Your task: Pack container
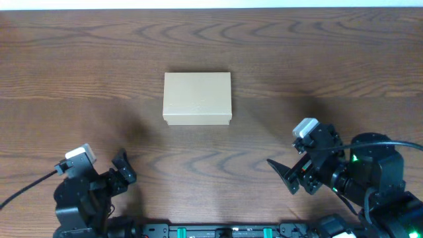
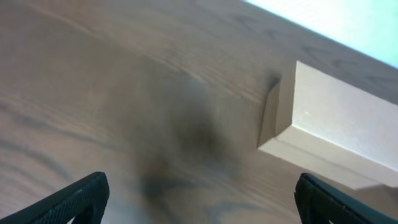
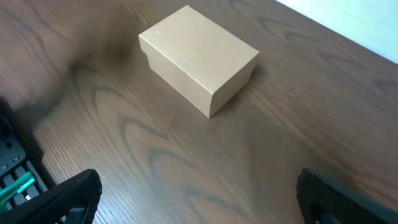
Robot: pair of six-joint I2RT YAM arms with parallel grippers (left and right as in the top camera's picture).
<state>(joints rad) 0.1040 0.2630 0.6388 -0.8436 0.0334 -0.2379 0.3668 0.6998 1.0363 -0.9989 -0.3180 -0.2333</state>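
The container is a small tan cardboard box (image 1: 197, 98) with its lid shut, lying on the wooden table a little left of centre. It also shows in the left wrist view (image 2: 336, 130) and in the right wrist view (image 3: 199, 57). My left gripper (image 1: 122, 170) is open and empty near the front left, well short of the box; its fingers show in the left wrist view (image 2: 199, 202). My right gripper (image 1: 289, 173) is open and empty at the front right, also apart from the box; its fingers show in the right wrist view (image 3: 199, 199).
The wooden table (image 1: 330, 59) runs to a pale far edge at the top. A black rail with green clips (image 1: 218, 231) lies along the front edge between the two arm bases.
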